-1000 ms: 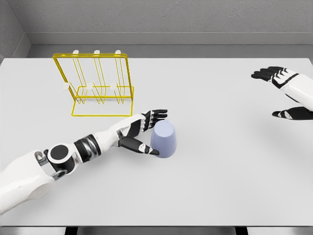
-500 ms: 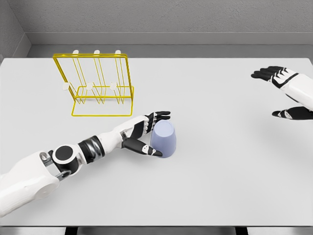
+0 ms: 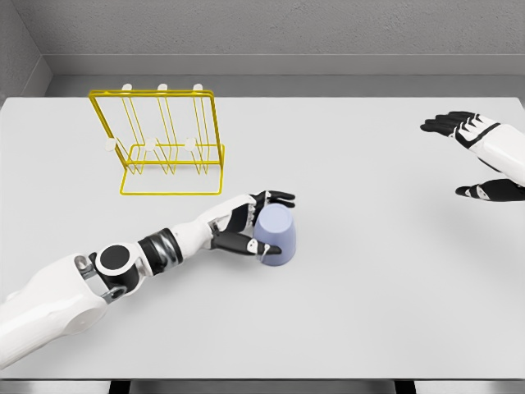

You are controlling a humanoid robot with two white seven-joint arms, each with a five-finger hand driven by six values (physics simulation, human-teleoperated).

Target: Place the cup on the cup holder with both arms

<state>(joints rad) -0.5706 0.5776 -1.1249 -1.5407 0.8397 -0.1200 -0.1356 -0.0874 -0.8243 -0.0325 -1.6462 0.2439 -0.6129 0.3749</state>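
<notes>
An upturned lavender cup stands on the tabletop, near a yellow wire cup holder. The left hand wraps its fingers loosely around it; it should tighten evenly before lifting. The right hand hovers open, far right.

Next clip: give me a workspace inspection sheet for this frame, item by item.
Surface: grey table, flat, no spills.
Job's things: lavender cup upside down on the table; yellow wire cup holder upright at rear left, pegs bare.
Clutter: nothing seen.
Hands: left hand wrapped around the cup's left side, thumb in front, fingers behind; right hand open at the right edge, away from the cup.
Cables: nothing seen.
Surroundings: grey walls behind the table.
</notes>
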